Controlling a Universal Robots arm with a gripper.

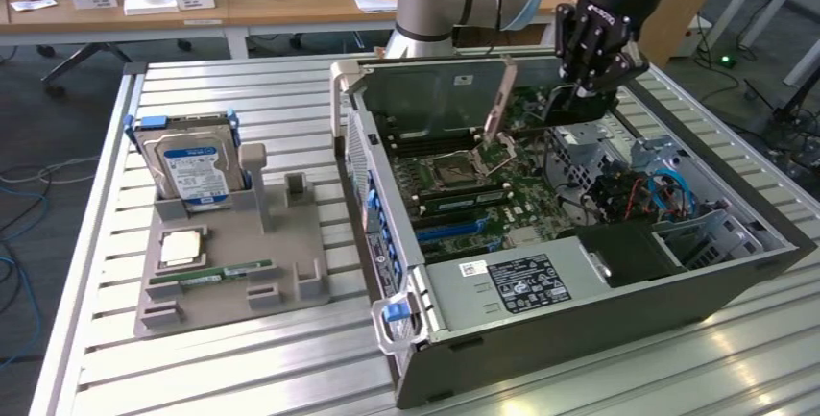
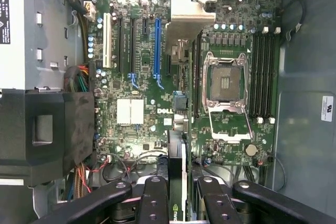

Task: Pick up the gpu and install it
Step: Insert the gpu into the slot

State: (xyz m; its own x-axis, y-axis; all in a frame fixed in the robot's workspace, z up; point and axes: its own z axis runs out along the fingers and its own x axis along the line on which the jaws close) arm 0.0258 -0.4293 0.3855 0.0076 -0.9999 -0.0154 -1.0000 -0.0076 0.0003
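- One gripper (image 2: 178, 195), jaws partly closed, is gripping the gpu (image 2: 177, 174) above the board's (image 2: 121, 145) middle.
- Gpu is sitting off the blue slot's (image 2: 157, 45) line; lowering askew could be jamming it.

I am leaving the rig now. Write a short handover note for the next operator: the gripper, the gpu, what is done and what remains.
Gripper: shut on the gpu, holding it edge-on over the open computer case.
Gpu: hanging above the motherboard and apparently clear of it; the blue slot is empty.
Done: the gpu is picked up.
Left: the gpu is not yet installed in a slot.
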